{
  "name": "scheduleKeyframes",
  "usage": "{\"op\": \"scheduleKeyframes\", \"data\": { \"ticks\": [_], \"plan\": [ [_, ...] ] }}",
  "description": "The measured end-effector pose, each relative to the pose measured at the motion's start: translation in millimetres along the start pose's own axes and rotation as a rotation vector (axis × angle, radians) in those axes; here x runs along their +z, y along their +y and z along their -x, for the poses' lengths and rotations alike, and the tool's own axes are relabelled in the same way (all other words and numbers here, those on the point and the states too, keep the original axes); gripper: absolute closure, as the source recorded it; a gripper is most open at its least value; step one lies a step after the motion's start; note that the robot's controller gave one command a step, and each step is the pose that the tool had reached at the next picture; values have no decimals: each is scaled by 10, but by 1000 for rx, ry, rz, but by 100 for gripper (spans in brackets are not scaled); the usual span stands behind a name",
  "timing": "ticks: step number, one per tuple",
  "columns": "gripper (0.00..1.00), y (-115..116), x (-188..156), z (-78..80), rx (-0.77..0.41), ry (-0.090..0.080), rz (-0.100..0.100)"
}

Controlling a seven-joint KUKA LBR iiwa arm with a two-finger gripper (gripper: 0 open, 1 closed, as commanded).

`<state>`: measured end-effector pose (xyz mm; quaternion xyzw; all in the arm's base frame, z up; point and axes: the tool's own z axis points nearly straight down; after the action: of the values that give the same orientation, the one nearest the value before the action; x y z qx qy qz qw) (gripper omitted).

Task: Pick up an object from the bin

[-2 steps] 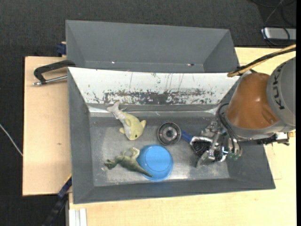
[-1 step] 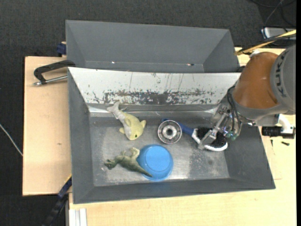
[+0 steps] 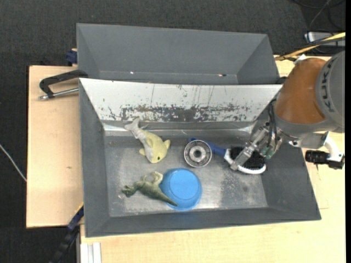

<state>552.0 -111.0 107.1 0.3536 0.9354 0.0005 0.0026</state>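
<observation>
Fingers (image 3: 245,156) of my gripper (image 3: 249,160) sit down at the black-and-white brush-like thing (image 3: 254,168) on the right of the bin (image 3: 241,193) floor, spread or clamped I cannot tell, so I judge this the grasp step, needing a sure close before lifting.

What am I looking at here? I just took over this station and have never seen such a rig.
One camera looks down into a grey metal bin. The orange-covered bulk at the right is the robot arm; its gripper is down at the bin's right side, at a black-and-white object. Whether it grips that object, I cannot tell. Also in the bin: a pale yellow dolphin toy, a round metal cup, a blue bowl, and a green dinosaur toy beside the bowl.
</observation>
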Motion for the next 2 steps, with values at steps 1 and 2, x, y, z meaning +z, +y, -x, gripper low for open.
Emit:
{"op": "scheduleKeyframes", "data": {
  "ticks": [1,2],
  "plan": [
    [0,-14,347,-95,101,3,-1],
    [0,75,338,-194,372,0,-2]
  ]
}}
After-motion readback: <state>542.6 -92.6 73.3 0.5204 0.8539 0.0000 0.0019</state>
